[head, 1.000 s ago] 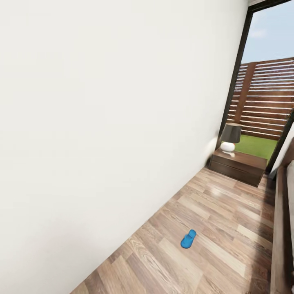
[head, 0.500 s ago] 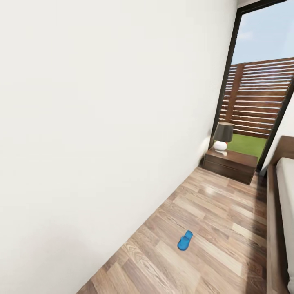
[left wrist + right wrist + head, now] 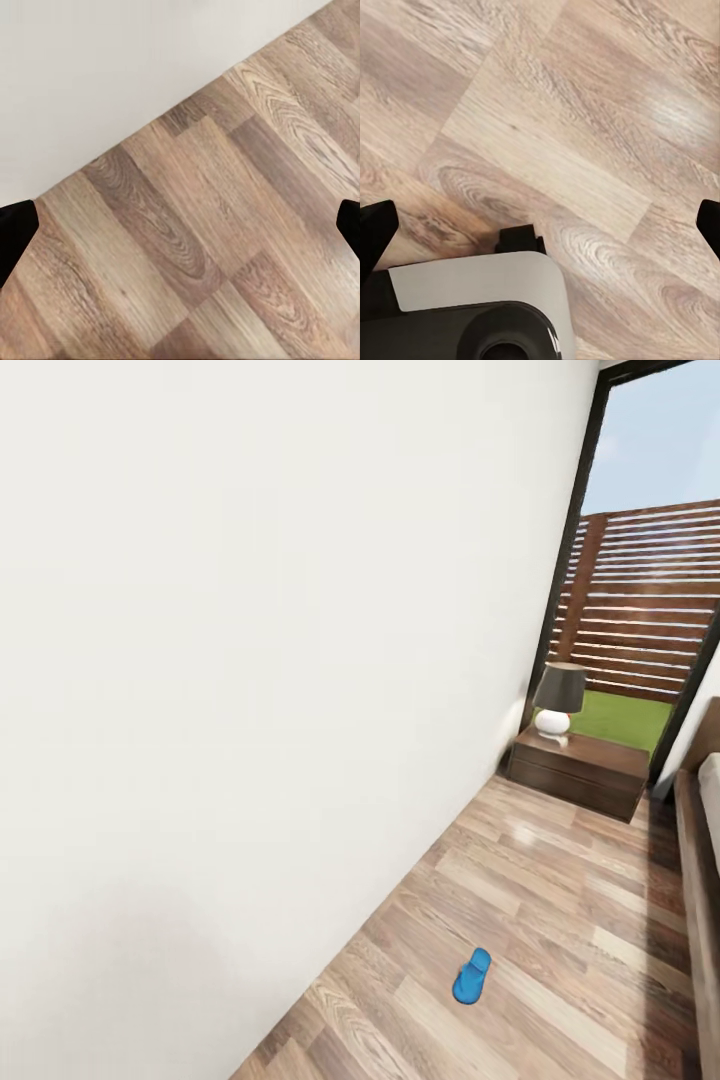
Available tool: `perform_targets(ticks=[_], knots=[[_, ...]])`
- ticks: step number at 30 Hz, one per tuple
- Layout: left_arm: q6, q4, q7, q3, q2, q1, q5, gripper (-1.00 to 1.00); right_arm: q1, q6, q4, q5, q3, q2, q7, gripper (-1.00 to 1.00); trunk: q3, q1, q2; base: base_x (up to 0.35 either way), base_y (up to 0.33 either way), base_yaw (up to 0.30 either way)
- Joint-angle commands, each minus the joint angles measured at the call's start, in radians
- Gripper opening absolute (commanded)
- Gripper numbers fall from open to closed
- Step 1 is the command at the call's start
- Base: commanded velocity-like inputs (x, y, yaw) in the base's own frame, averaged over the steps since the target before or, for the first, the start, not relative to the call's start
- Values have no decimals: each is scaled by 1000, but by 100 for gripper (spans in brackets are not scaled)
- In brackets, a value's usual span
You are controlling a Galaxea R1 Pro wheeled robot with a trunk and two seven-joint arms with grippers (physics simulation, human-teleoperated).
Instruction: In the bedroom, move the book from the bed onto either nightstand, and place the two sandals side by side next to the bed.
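Bright blue flip-flop sandal (image 3: 472, 976) lies alone on light-brown wood-plank floor (image 3: 560, 920), near centre, likely awaiting pairing beside bed; second sandal and book unseen; low dark-brown wooden nightstand (image 3: 578, 769) with two drawers stands far right against white wall (image 3: 250, 690), small lamp (image 3: 558, 699) with dark shade on its glossy top, free space beside lamp; dark-brown bed base (image 3: 700, 880) at right edge; floor corridor between wall and bed open, narrow; left gripper (image 3: 180, 229) fingers spread wide over bare planks near wall; right gripper (image 3: 540, 229) likewise spread, robot's grey base (image 3: 480, 304) below it; both carry nothing.
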Motion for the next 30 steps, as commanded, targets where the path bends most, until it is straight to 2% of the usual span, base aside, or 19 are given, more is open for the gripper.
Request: perform_targets(ticks=[1, 8, 30], knots=[[-3, 1, -1, -1, 0, -1, 8, 100, -1, -3, 1, 1, -3, 0, 0, 100, -1, 0, 0, 169, 20, 0], [-3, 1, -1, -1, 0, -1, 8, 100, -1, -3, 0, -7, -4, -1, 0, 100, -1, 0, 0, 50, 6, -80], [-3, 1, -1, -1, 0, -1, 8, 100, -1, -3, 0, -9, -3, -2, 0, 100, -1, 0, 0, 1, 0, -259]])
